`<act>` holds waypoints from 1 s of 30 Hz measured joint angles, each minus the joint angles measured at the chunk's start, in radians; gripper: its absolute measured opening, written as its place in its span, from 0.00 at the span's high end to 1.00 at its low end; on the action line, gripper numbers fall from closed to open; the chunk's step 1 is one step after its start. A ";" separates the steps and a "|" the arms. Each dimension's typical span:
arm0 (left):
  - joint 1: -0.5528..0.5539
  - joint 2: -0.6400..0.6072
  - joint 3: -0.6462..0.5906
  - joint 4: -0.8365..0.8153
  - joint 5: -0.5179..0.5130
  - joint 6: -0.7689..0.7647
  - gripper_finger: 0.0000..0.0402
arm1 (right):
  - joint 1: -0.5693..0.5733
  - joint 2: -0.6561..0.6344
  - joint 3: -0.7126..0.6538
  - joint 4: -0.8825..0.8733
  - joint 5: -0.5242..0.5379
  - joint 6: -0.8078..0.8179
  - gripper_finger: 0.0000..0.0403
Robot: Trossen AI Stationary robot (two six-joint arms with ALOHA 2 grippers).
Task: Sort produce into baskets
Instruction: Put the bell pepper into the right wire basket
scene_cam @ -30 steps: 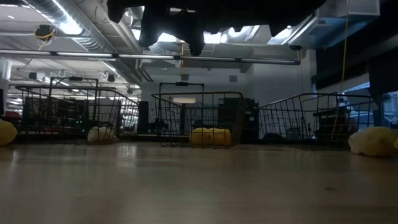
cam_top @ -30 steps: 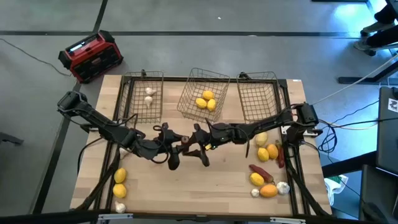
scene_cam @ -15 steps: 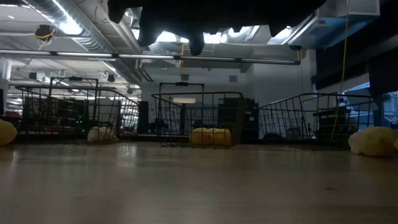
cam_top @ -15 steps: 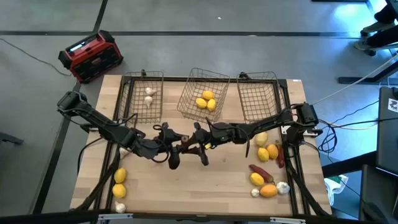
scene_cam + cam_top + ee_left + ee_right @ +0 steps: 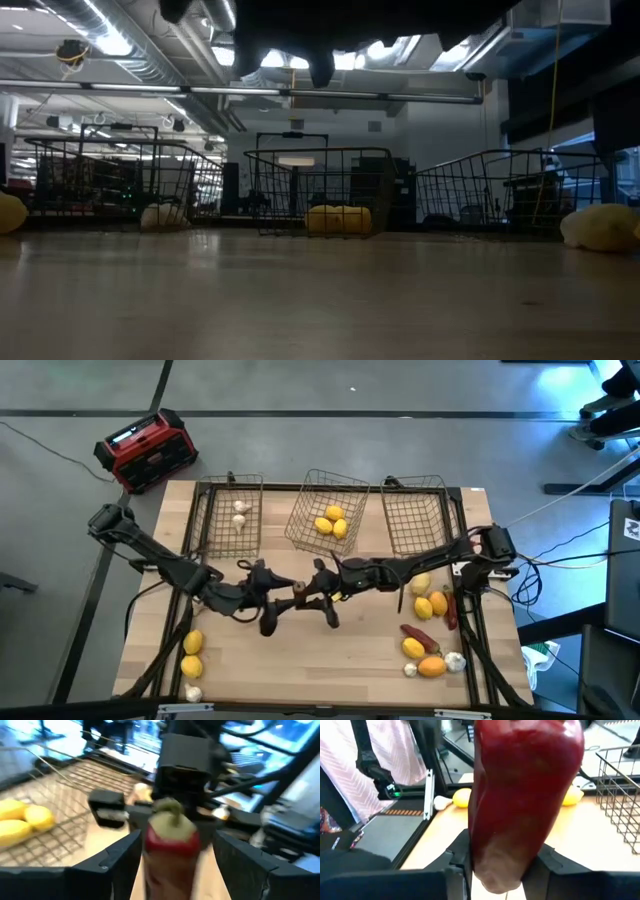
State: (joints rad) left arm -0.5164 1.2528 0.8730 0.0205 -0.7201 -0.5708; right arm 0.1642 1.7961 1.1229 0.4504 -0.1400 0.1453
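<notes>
Left gripper [image 5: 283, 603]: fingers spread either side of the red pepper [image 5: 172, 842], not gripping | Right gripper [image 5: 308, 596]: closed on the pepper (green stem toward the left wrist), held above mid-table | Middle basket [image 5: 322, 507]: lemons [image 5: 331, 520] inside | Left basket [image 5: 230, 510]: white bulbs.

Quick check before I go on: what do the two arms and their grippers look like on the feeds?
Both arms are dark, near-black, built of slim jointed segments with bulkier blocks at the joints. The left gripper and right gripper each carry two flat black fingers with angular, wedge-like ends. Black cables loop along the arms, and a boxy black housing sits behind the right gripper's fingers. No markings are legible.
</notes>
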 joint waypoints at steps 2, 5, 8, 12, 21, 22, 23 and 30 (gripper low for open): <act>-0.021 -0.024 0.000 -0.044 0.004 -0.004 0.40 | 0.000 -0.024 0.000 -0.049 0.017 -0.017 0.73; -0.044 -0.036 0.000 -0.115 0.000 -0.018 0.40 | 0.000 -0.063 0.000 -0.132 0.081 -0.064 0.73; -0.051 -0.030 0.000 -0.166 -0.013 -0.055 0.40 | 0.000 -0.121 0.000 -0.233 0.178 -0.109 0.72; -0.050 -0.013 0.000 -0.207 -0.027 -0.103 0.40 | 0.000 -0.227 0.000 -0.421 0.302 -0.128 0.72; -0.045 0.037 0.000 -0.199 -0.067 -0.123 0.40 | -0.001 -0.476 0.000 -0.738 0.564 -0.142 0.72; -0.042 0.039 0.000 -0.199 -0.068 -0.123 0.40 | -0.001 -0.497 0.000 -0.761 0.568 -0.124 0.72; -0.039 0.041 0.000 -0.200 -0.068 -0.125 0.40 | -0.001 -0.513 0.000 -0.784 0.568 -0.106 0.72; -0.029 0.049 0.000 -0.197 -0.071 -0.135 0.40 | 0.033 -0.553 0.000 -0.957 0.567 -0.008 0.72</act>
State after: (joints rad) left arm -0.5454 1.3022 0.8726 -0.1761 -0.7906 -0.7056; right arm 0.1970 1.2433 1.1233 -0.5070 0.4273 0.1373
